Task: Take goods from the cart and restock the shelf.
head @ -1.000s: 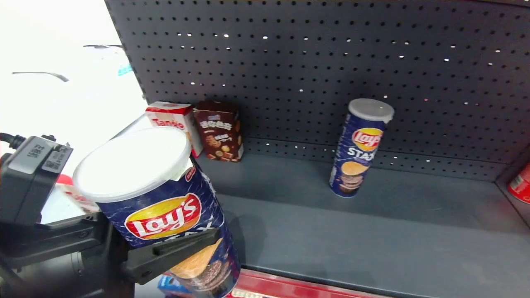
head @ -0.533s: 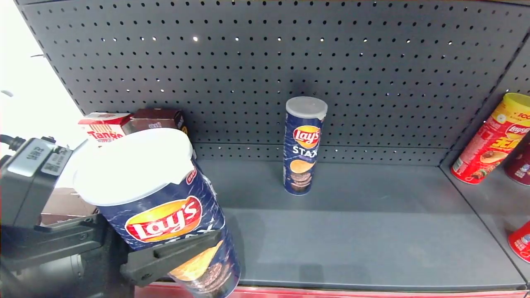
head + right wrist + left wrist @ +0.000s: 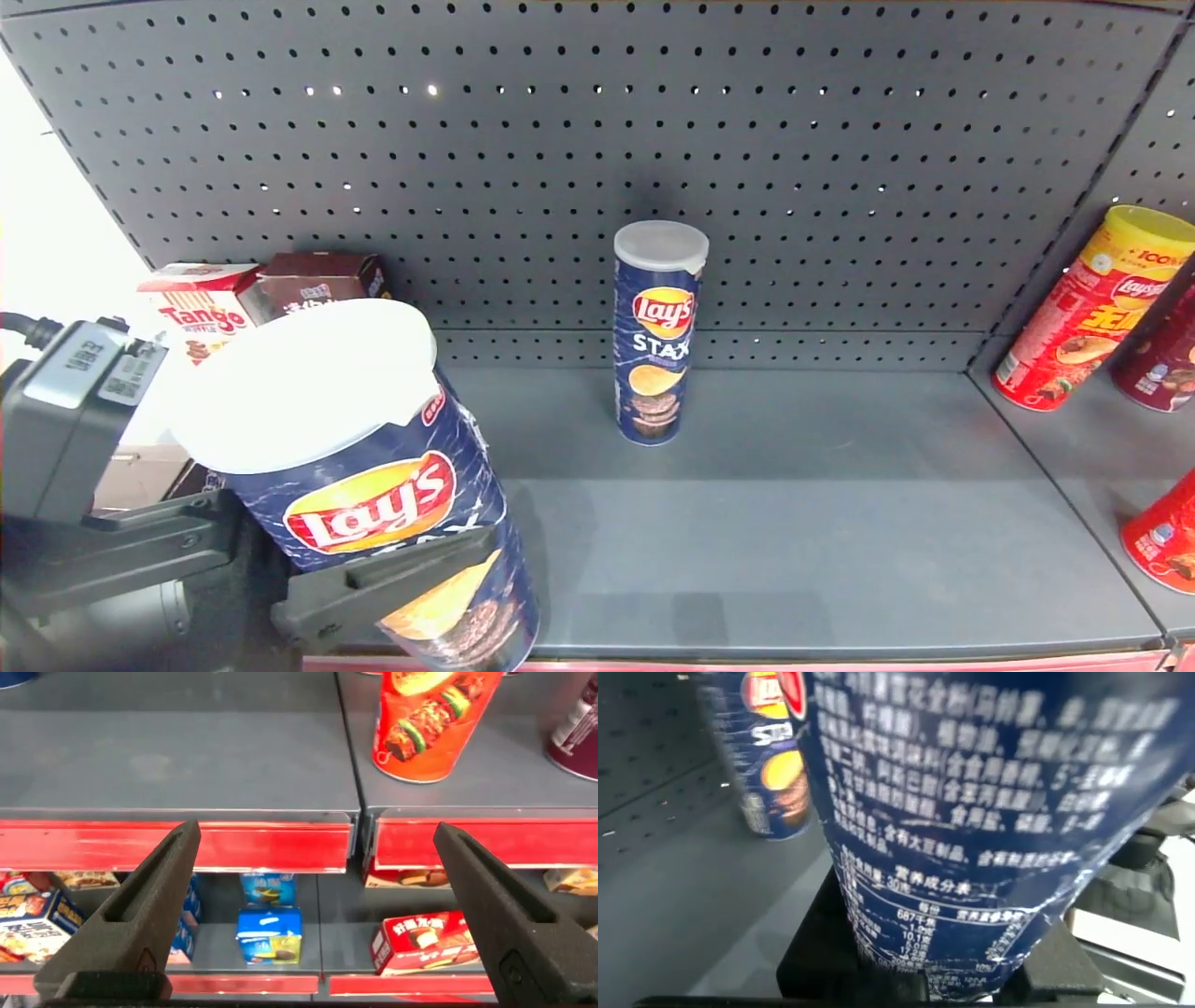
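Left gripper: clamped round the blue can, which tilts at the front left edge of the shelf.
Label: white lid, red-and-yellow logo; small white print on the back.
Second can: same label, upright by the pegboard, well apart.
Right gripper: jaws wide apart, empty, facing a red shelf edge.

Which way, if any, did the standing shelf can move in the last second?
No. The standing can keeps its spot by the pegboard wall; the whole head view shifted, so the camera moved.
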Motion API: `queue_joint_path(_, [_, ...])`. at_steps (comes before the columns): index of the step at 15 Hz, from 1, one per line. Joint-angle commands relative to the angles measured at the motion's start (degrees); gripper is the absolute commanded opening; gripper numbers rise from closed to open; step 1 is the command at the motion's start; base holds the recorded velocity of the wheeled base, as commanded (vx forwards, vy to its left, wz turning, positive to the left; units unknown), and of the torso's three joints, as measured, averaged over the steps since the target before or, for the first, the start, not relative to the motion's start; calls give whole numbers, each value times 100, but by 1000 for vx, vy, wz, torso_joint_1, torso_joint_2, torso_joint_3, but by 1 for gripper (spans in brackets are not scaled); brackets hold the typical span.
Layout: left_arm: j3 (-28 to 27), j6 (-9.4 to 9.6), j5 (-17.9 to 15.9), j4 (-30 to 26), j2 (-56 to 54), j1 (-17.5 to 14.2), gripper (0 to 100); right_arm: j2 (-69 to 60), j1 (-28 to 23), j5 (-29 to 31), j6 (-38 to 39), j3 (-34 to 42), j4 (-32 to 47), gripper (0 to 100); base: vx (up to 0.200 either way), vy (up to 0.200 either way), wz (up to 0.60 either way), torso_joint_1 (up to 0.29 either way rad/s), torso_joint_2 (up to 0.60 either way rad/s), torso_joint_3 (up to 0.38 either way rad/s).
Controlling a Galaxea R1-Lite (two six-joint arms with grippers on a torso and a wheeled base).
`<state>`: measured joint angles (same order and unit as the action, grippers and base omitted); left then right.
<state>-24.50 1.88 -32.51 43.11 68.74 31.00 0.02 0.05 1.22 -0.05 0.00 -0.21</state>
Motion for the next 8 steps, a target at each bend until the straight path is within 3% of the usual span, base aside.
queue_joint_path(1, [-2,-3,-18,5,-19,-6,0,-2,4,1,-4,0,-6,100,0,0,0,0,0,0])
queue_joint_path(4, [104,-3,-36,5,-195,-24,0,59,4,-25,-162,-299,21,100,0,0,0,0,0,0])
queue_joint_path(5, [95,-21,-124,5,-239,-15,0,1140,127,-131,-13,-1696,249,100,0,0,0,0,0,0])
queue_joint_path(7, [130,-30,-343,5,-256,-41,0,2133,522,-456,198,-2575,715,100,0,0,0,0,0,0])
queue_joint_path(8, [86,-30,-343,5,-265,-33,0,2256,716,-834,102,-2637,724,100,0,0,0,0,0,0])
